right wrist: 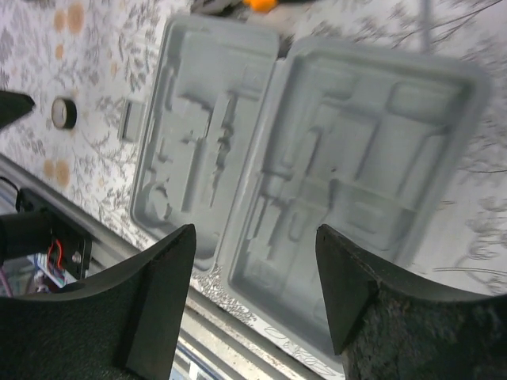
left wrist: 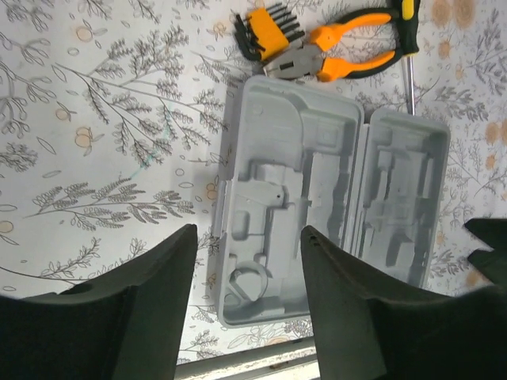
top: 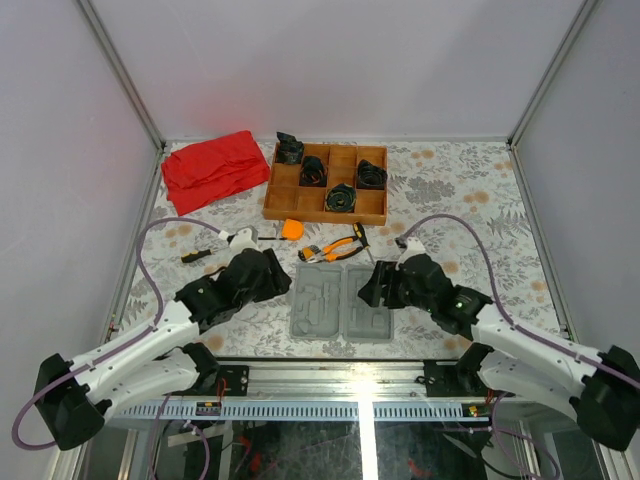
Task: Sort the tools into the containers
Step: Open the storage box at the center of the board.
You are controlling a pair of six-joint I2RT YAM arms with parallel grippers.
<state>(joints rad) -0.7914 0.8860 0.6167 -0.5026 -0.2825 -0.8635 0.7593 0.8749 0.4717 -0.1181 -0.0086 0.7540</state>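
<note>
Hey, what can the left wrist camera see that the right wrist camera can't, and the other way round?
Only the left wrist view: the orange-handled pliers, an orange hex key set and a black-and-yellow screwdriver, all lying just beyond the grey tool case. Only the right wrist view: a small black ring beside the case and the table's metal edge rail. Of the tools it catches just a blurred orange sliver at its top edge. Both: the grey tool case lying open, its recesses empty, on the floral tablecloth.
</note>
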